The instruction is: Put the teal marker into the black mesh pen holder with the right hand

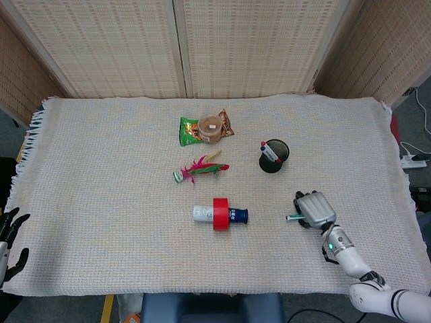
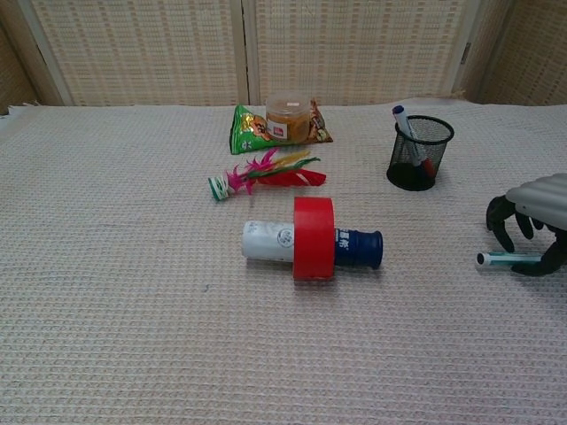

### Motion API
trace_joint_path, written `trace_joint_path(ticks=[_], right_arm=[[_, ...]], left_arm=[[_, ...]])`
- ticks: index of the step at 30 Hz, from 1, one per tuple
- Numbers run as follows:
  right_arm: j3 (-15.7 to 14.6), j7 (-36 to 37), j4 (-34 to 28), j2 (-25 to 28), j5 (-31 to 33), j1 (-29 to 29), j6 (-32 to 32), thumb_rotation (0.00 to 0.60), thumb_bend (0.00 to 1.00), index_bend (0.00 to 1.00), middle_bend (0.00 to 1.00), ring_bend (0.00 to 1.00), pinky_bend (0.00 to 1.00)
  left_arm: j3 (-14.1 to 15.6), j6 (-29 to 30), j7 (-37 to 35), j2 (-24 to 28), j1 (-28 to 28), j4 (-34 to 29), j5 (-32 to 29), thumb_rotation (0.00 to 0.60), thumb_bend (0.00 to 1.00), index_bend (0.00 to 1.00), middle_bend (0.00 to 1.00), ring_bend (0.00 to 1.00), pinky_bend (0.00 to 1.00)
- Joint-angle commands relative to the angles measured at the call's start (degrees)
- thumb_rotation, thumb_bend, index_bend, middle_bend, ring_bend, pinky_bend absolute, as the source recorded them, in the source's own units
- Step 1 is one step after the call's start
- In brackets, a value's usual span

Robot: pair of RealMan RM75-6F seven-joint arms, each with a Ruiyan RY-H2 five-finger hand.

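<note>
Woven bamboo screens close off the back of a table covered edge to edge with a cream waffle-weave cloth (image 1: 101, 168). Near the front right corner, the right hand (image 1: 314, 210) arches over the teal marker (image 2: 505, 258), fingers (image 2: 501, 220) curled down around it. The chest view shows the marker lying level on or just above the cloth, its white tip poking out toward the table's middle; whether the fingers have actually closed on the barrel cannot be told from either view. The black mesh pen holder (image 1: 275, 155) stands upright toward the back edge from the hand, a little nearer the middle, with a pen (image 2: 406, 129) already leaning inside. A white and blue bottle wearing a red tape roll (image 1: 221, 214) lies near the centre, a feathered shuttlecock (image 1: 199, 169) and a snack bag with a lidded cup (image 1: 206, 129) sit farther back. The left hand (image 1: 10, 235) hangs off the front left corner, fingers spread, holding nothing.

The step in hand looks like the grasp itself. Next, the hand likely needs a firm pinch, a lift clear of the cloth, travel back to the holder, and a tilt so the marker drops in end first.
</note>
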Motion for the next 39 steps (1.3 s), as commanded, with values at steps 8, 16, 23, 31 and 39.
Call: trace_joint_path(ticks=[8, 16, 23, 31, 39], right_arm=[[6.38, 25.92, -9.04, 7.03, -9.17, 0.18, 7.21, 0.6, 0.25, 0.67, 0.3, 0.49, 0.45], [13.33, 65.26, -3.28, 5.16, -13.92, 2.01, 14.29, 0.6, 0.27, 0.67, 0.31, 0.5, 0.47], [16.68, 80.22, 3.55, 2.45, -12.82, 3.66, 15.83, 0.6, 0.31, 0.71, 0.31, 0.51, 0.48], [18.93, 89.92, 18.15, -1.43, -8.94, 8.39, 8.89, 0.6, 0.32, 0.72, 0.31, 0.52, 0.49], [17.3, 93.94, 28.88, -6.15, -9.7, 11.41, 5.86, 0.6, 0.32, 0.72, 0.31, 0.52, 0.5]], left_arm=[[0.03, 0.79, -0.08, 0.2, 0.31, -0.2, 0.46, 0.6, 0.42, 0.15, 0.01, 0.0, 0.22], [0.05, 1.32, -0.31, 0.33, 0.52, -0.29, 0.81, 0.6, 0.42, 0.15, 0.01, 0.0, 0.22], [0.01, 1.52, -0.26, 0.34, 0.63, -0.31, 0.81, 0.6, 0.42, 0.15, 0.01, 0.0, 0.22], [-0.44, -0.14, 0.36, -0.15, 0.06, 0.27, -1.07, 0.6, 0.42, 0.15, 0.01, 0.0, 0.22], [-0.99, -2.28, 0.45, -0.59, -0.59, 1.2, -3.56, 0.6, 0.42, 0.15, 0.01, 0.0, 0.22]])
